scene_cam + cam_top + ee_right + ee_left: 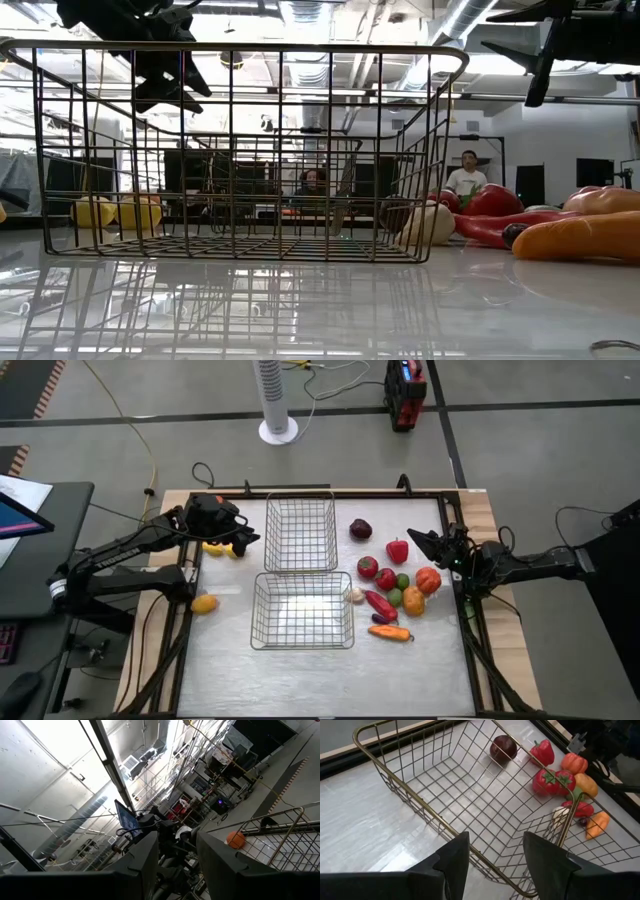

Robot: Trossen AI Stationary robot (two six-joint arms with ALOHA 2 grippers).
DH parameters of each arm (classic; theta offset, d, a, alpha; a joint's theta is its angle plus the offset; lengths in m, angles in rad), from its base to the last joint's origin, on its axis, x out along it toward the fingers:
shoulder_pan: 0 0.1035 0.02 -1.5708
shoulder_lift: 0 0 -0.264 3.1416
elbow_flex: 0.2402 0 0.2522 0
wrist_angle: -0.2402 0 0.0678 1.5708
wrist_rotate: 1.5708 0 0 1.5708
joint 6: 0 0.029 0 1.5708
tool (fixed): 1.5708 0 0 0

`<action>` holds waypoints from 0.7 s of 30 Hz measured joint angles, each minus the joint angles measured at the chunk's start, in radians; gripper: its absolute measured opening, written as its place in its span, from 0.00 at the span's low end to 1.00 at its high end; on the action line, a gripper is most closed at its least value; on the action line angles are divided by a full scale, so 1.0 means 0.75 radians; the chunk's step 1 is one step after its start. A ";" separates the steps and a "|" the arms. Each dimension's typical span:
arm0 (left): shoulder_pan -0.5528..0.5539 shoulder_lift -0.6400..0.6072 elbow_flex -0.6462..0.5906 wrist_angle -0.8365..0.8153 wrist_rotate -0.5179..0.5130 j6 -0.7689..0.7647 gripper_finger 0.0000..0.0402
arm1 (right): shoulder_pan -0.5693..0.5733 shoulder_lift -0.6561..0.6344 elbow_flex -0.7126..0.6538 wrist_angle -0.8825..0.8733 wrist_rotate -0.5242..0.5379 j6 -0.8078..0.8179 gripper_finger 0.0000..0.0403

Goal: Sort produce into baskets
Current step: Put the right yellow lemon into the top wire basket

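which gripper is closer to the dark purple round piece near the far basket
Right. The right gripper is high up and to the right of the dark purple piece, on the produce side; the left gripper is across the far basket from it.

Two square silver wire-mesh baskets sit mid-table — the far basket (300, 534) just behind the near basket (302, 610). Right of them lies a cluster of small red, orange and green produce (395, 588); left of them, yellow pieces (220, 548) — one more (204, 604) nearer.

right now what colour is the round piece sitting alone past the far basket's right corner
Dark purple, almost maroon. It shows best in the left wrist view.
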 joint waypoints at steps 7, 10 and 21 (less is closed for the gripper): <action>0.029 0.000 0.000 -0.002 0.003 0.039 0.43 | 0.001 0.000 0.000 0.000 0.000 0.001 0.40; 0.043 0.000 0.000 -0.020 0.004 0.082 0.43 | 0.001 0.000 0.000 0.000 0.000 0.001 0.40; 0.066 0.204 0.195 -0.325 0.023 0.318 0.43 | 0.001 0.000 -0.001 -0.001 0.000 0.002 0.40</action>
